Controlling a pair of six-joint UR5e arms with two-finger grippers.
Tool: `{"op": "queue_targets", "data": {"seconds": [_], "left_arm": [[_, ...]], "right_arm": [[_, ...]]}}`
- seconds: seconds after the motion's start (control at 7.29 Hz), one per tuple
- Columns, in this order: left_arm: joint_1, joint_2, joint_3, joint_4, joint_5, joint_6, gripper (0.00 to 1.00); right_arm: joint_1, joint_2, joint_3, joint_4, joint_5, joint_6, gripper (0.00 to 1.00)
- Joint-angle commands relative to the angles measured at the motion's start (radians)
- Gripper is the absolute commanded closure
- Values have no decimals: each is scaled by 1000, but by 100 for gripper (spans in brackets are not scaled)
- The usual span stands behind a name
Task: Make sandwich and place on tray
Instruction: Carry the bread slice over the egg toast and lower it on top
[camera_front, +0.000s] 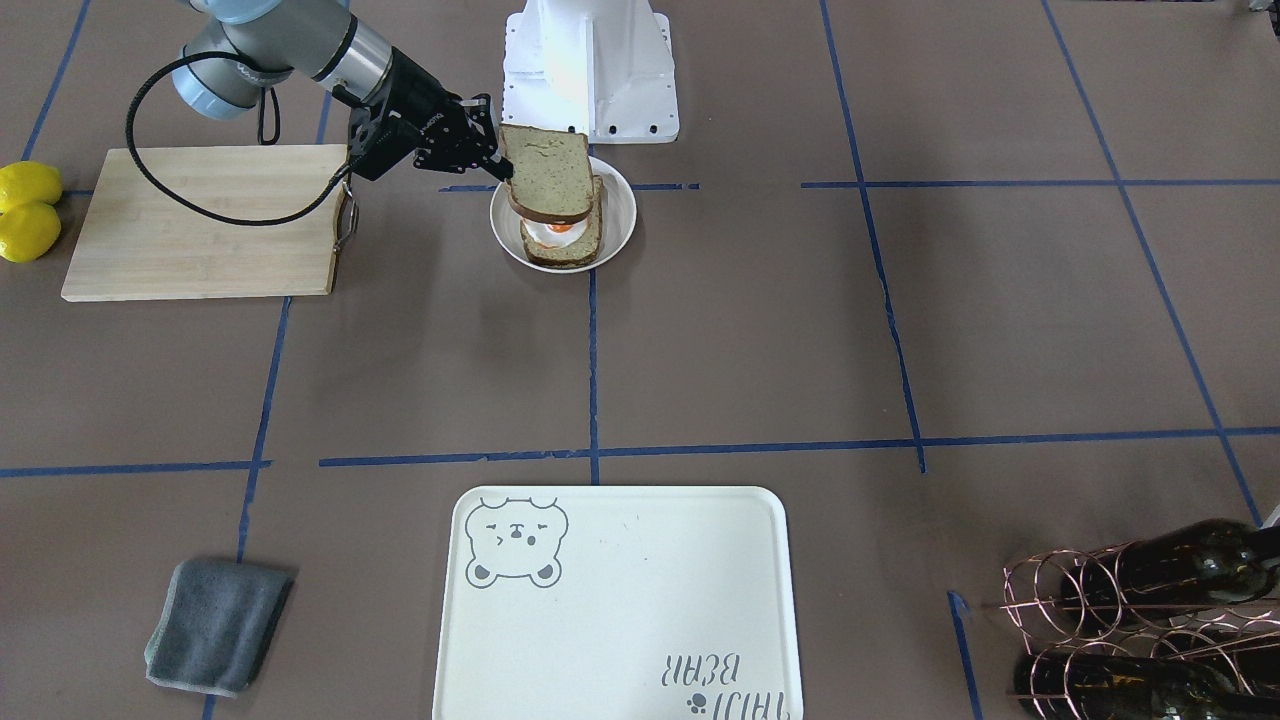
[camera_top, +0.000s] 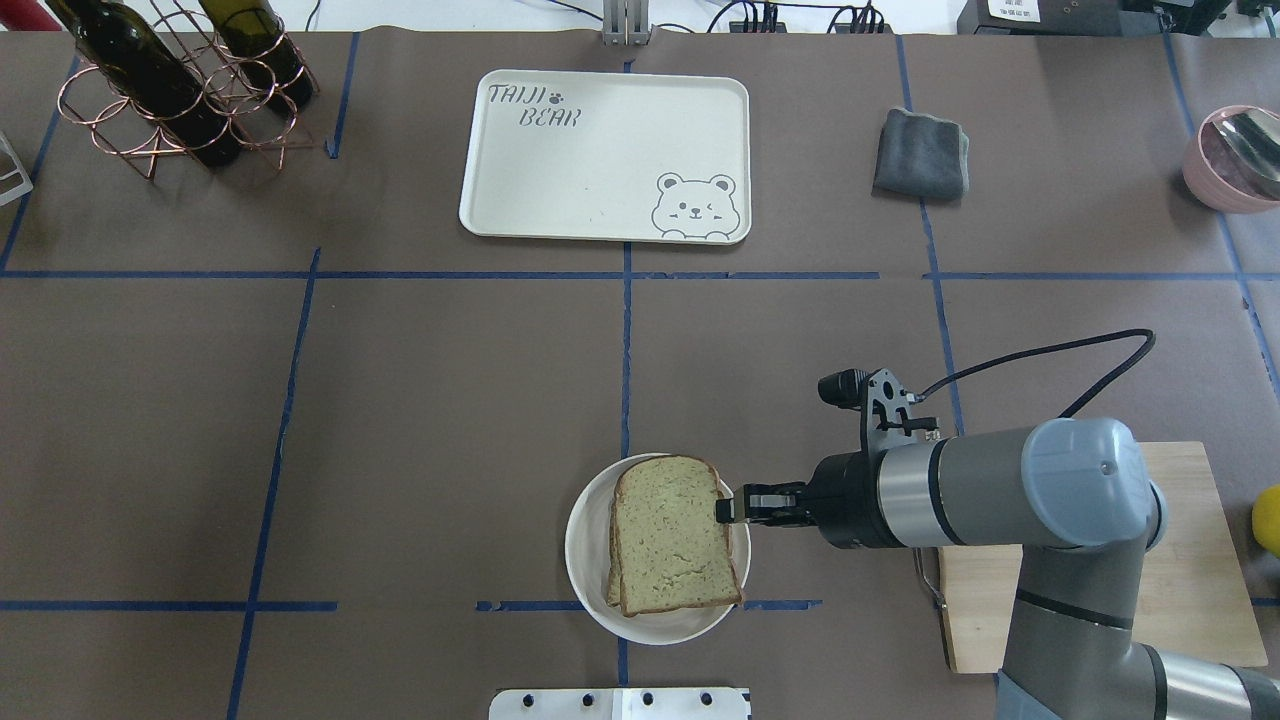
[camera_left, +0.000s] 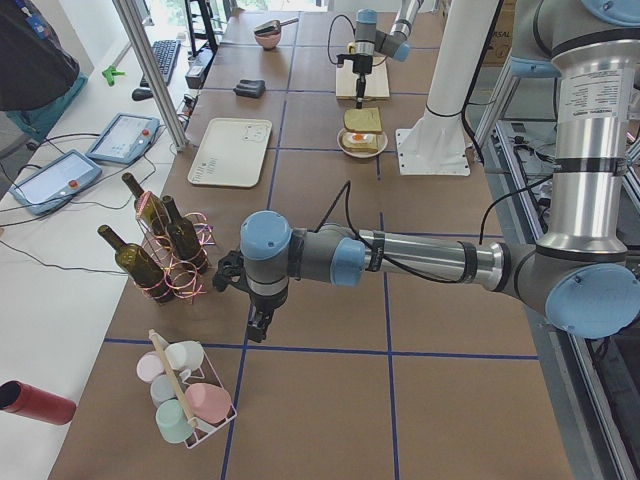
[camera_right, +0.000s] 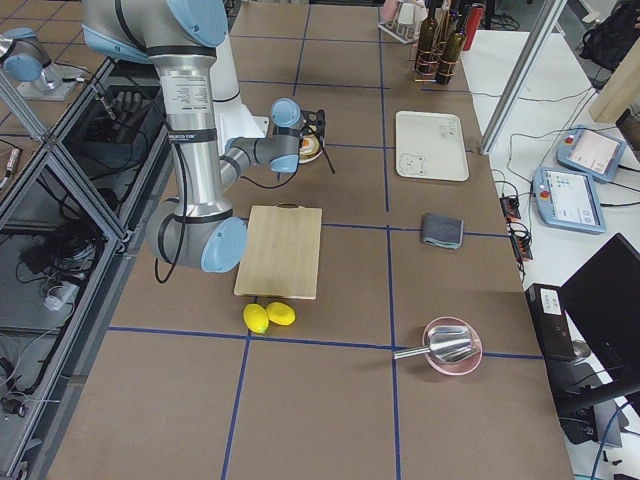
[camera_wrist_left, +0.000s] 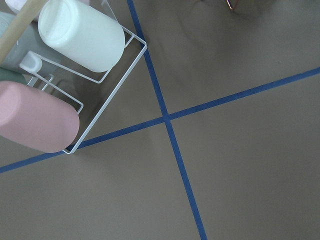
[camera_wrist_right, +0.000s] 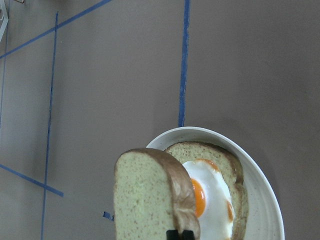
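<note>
My right gripper (camera_front: 500, 165) is shut on the edge of a top slice of greenish-tan bread (camera_front: 547, 172) and holds it, slightly tilted, just above a white plate (camera_front: 622, 205). On the plate lies the bottom slice (camera_front: 565, 250) with a fried egg (camera_front: 556, 231) on it. The right wrist view shows the held slice (camera_wrist_right: 147, 200) beside the egg (camera_wrist_right: 212, 197). The cream bear tray (camera_front: 620, 610) lies across the table, with nothing on it. My left gripper (camera_left: 258, 322) shows only in the exterior left view, far from the plate; I cannot tell whether it is open or shut.
A wooden cutting board (camera_front: 200, 220) and two lemons (camera_front: 28, 210) lie beside the right arm. A grey cloth (camera_front: 215, 625), a wine bottle rack (camera_front: 1150, 620) and a pink bowl (camera_top: 1235, 155) stand along the far side. A wire rack of cups (camera_wrist_left: 60, 75) is under the left wrist.
</note>
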Motion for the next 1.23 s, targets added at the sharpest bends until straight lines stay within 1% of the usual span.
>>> {"op": "queue_targets", "data": {"seconds": [0.0, 0.14, 0.27, 0.41, 0.55, 0.69, 0.82, 0.96, 1.1], "left_arm": [[0, 0, 0, 0, 0, 0, 0], [0, 0, 0, 0, 0, 0, 0], [0, 0, 0, 0, 0, 0, 0], [2, -2, 2, 0, 0, 0, 0], [2, -5, 2, 0, 0, 0, 0], [2, -5, 0, 0, 0, -2, 0], [2, -6, -1, -1, 0, -15, 0], [2, -12, -12, -2, -2, -59, 0], [3, -18, -29, -38, -2, -142, 0]], "right_arm": [[-36, 12, -11, -55, -23, 8, 100], [-40, 24, -21, -59, -34, 8, 100], [-42, 56, -41, -99, -46, 8, 100], [-40, 56, -40, -108, -43, 7, 100], [-39, 56, -35, -112, -38, 7, 82], [-36, 53, -37, -112, -38, 7, 36], [-33, 52, -35, -112, -40, 7, 0], [-22, 52, -34, -112, -37, 7, 0], [-4, 46, -24, -112, -25, 7, 0]]}}
